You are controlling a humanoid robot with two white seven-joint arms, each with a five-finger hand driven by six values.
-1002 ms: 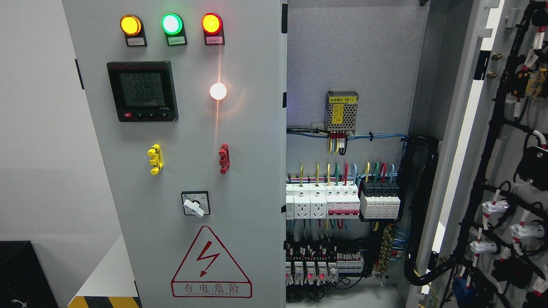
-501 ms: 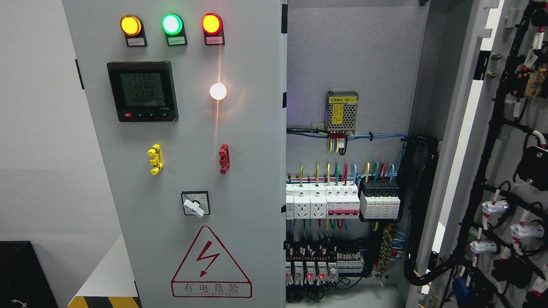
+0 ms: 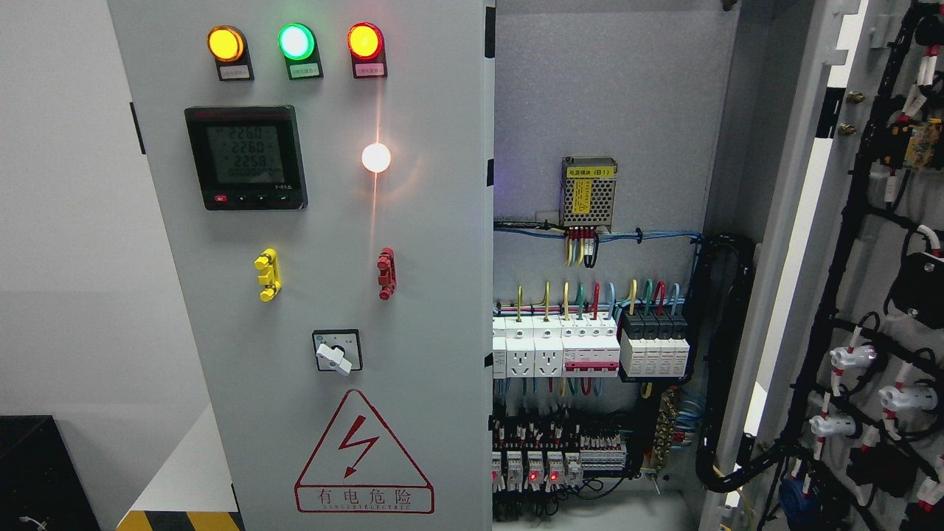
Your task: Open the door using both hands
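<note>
A grey electrical cabinet fills the head view. Its left door [image 3: 428,243] is shut and carries three lit lamps, a digital meter [image 3: 245,157], a white lamp, yellow and red handles and a rotary switch [image 3: 337,352]. The right door [image 3: 877,243] is swung wide open at the right edge, its inner side covered in black wiring. The open bay [image 3: 605,88] shows breakers [image 3: 590,346] and coloured wires. Neither of my hands or arms shows anywhere in the picture.
A black box [image 3: 33,472] stands at the lower left beside a yellow-and-black striped floor strip [image 3: 181,521]. A power supply unit [image 3: 588,192] hangs on the cabinet's back wall. A plain grey wall lies left of the cabinet.
</note>
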